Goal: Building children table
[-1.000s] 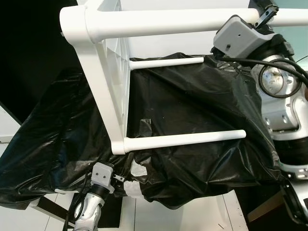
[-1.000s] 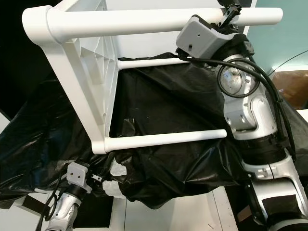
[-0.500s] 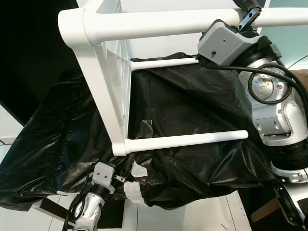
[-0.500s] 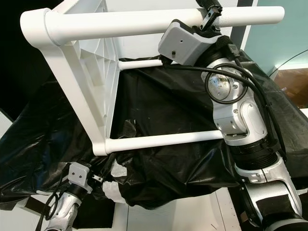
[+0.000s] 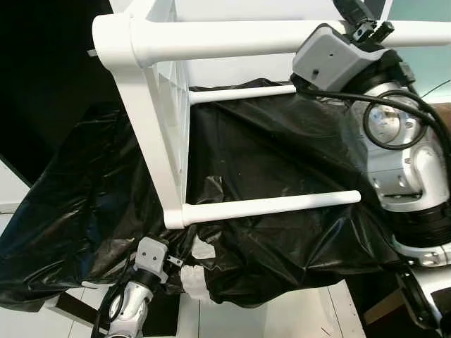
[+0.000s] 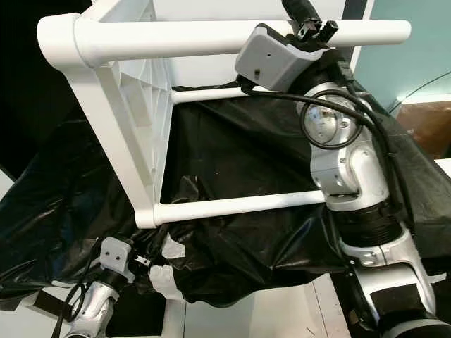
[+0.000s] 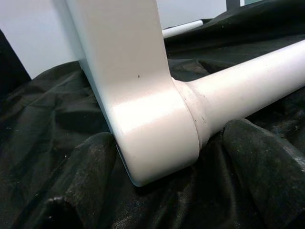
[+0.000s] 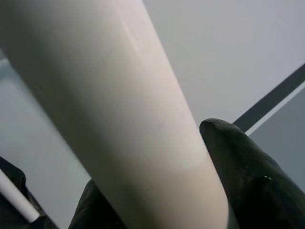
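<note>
- Left eye view: a white table (image 5: 151,134) lies on its side on black sheet (image 5: 282,155), its legs pointing toward the robot's right. The right gripper (image 5: 359,17) reaches up to the top leg (image 5: 225,39); the lower leg (image 5: 271,205) lies below and well apart from it.
- Right eye view: the left gripper (image 6: 151,264) sits among the folds of the sheet, just below the table's lower corner (image 6: 146,213).
- Left wrist view: the left gripper's two black fingers (image 7: 86,176) stand spread either side of the corner (image 7: 157,138), touching it, not clamped shut.
- Right wrist view: the right gripper's fingers (image 8: 243,167) close around the top leg (image 8: 109,119), gripping it.
</note>
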Tool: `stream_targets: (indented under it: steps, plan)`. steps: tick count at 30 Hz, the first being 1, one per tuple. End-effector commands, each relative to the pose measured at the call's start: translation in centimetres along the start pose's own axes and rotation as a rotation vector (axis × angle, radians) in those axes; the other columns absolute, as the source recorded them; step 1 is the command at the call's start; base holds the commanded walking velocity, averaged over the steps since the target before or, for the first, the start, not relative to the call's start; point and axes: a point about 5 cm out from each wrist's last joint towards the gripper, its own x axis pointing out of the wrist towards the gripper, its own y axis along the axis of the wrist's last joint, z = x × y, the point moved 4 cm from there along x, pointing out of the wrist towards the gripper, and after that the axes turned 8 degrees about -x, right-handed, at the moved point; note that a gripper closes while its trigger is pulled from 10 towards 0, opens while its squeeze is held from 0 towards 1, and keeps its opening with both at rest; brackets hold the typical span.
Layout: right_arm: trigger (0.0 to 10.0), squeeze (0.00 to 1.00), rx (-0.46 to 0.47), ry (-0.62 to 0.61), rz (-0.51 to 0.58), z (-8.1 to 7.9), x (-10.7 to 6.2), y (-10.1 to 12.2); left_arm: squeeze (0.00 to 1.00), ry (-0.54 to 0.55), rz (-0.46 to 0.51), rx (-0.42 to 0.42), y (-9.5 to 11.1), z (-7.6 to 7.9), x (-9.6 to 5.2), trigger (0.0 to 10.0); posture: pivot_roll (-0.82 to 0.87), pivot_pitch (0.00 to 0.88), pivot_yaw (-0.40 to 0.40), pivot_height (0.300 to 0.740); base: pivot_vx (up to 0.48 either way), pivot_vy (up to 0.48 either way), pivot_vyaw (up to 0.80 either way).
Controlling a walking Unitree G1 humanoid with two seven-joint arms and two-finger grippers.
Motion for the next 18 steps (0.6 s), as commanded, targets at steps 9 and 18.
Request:
stream_targets:
  steps: [9, 18]
  plan:
    - [0.0, 0.00, 0.324, -0.060, -0.230, -0.8, -1.1, -4.6, 0.00, -0.075, -0.433, -0.147, -7.7, 3.3, -5.7, 10.0, -0.11, 0.059, 0.033, 0.740, 0.000, 0.000, 0.00]
    - [0.0, 0.00, 0.337, -0.146, -0.299, 0.2, -1.6, -6.0, 0.00, -0.081, -0.435, -0.144, -7.7, 3.3, -5.7, 10.0, -0.11, 0.062, 0.038, 0.740, 0.000, 0.000, 0.00]
